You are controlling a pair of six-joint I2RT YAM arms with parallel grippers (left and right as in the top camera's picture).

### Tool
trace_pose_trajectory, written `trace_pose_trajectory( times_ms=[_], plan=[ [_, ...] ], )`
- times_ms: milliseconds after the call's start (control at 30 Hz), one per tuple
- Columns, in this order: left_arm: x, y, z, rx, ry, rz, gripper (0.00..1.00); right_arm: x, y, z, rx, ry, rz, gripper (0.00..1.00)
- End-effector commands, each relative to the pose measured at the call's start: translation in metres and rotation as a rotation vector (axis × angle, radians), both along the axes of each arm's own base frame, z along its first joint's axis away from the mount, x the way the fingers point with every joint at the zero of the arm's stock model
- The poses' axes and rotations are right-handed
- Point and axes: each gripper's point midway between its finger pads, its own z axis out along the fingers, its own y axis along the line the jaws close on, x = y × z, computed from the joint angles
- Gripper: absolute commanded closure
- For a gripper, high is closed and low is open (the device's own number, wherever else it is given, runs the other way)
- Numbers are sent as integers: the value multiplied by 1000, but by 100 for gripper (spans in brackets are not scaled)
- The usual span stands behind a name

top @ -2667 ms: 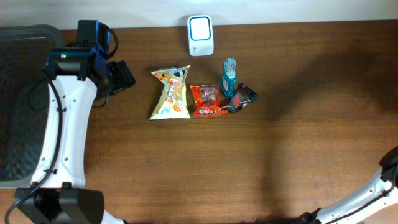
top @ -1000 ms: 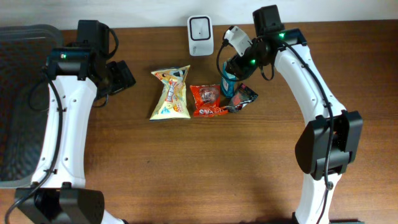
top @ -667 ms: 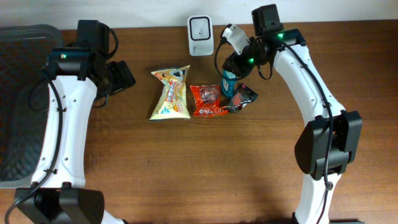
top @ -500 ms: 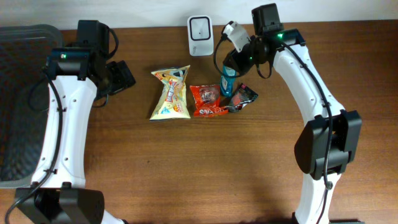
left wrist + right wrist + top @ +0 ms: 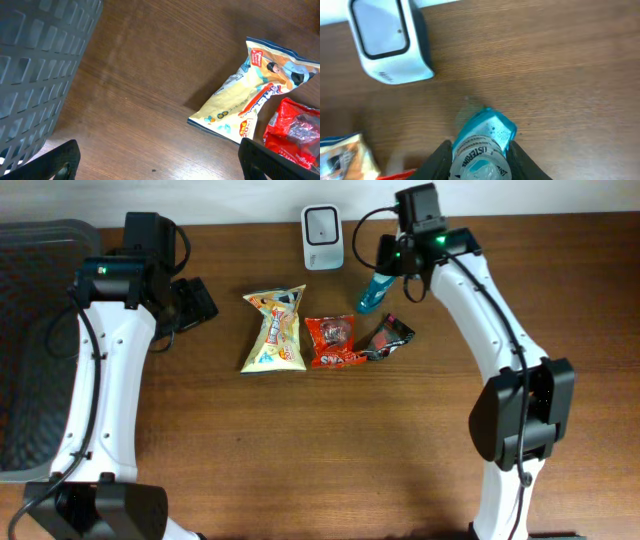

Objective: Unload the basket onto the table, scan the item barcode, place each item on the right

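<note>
A small blue Listerine mouthwash bottle (image 5: 374, 293) (image 5: 483, 143) hangs tilted above the table, cap end toward my right gripper (image 5: 384, 273) (image 5: 480, 164), which is shut on its neck. The white barcode scanner (image 5: 322, 224) (image 5: 388, 41) stands at the back edge, a short way left of the bottle and apart from it. No barcode shows on the bottle. My left gripper (image 5: 196, 304) (image 5: 161, 161) hovers open and empty over bare wood, left of the snack packets.
A yellow snack bag (image 5: 274, 330) (image 5: 250, 97), a red packet (image 5: 332, 342) (image 5: 295, 131) and a dark packet (image 5: 388, 337) lie in a row mid-table. A grey basket (image 5: 30, 330) (image 5: 35, 65) sits at the far left.
The right arm came in from the right, closed on the standing bottle, then lifted and tilted it up toward the scanner. The left arm has not moved.
</note>
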Motion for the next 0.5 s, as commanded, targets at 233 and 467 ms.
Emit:
trace_pose_trajectory(
  times_ms=[233, 467],
  plan=[
    [0, 0, -2, -5, 6, 10, 1, -2, 15, 5, -216, -86, -88, 62],
    [0, 0, -2, -5, 6, 10, 1, 6, 17, 15, -225, -124, -60, 27]
  ],
)
